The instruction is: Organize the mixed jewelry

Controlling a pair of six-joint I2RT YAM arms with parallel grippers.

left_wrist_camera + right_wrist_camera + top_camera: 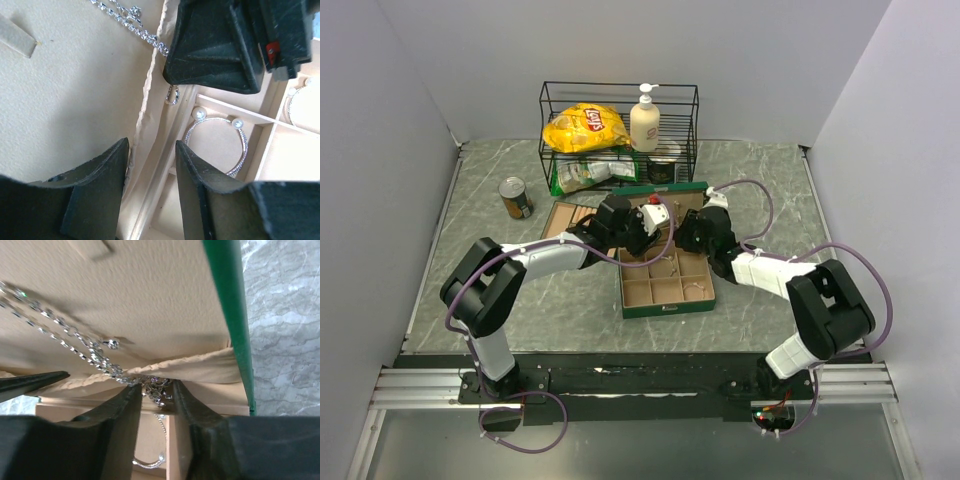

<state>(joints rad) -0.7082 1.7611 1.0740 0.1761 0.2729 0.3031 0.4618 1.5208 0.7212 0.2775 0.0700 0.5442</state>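
My right gripper (pixel 156 390) is closing around one end of the rhinestone chain (pixel 145 36), low in the centre of the right wrist view. It sits over the fabric hinge (pixel 200 367) where the open lid (pixel 150 290) meets the green jewelry box (pixel 665 312). The rest of the chain trails to the upper left across the lid's tan lining. A small link (pixel 171 94) dangles under my right fingertip (pixel 210 55).

My left gripper (pixel 150 150) hangs released just beside it, at the bottom of its own view. Nothing is between its fingers, and the box's tan back wall shows in the gap.

A silver hoop with two pearls (pixel 238 123) lies flat in a compartment at right centre. A second hoop (pixel 292 91) shows in the next compartment, at the right edge.

From above, the box sits mid-bench (pixel 760 170), and both grippers meet over its far end.
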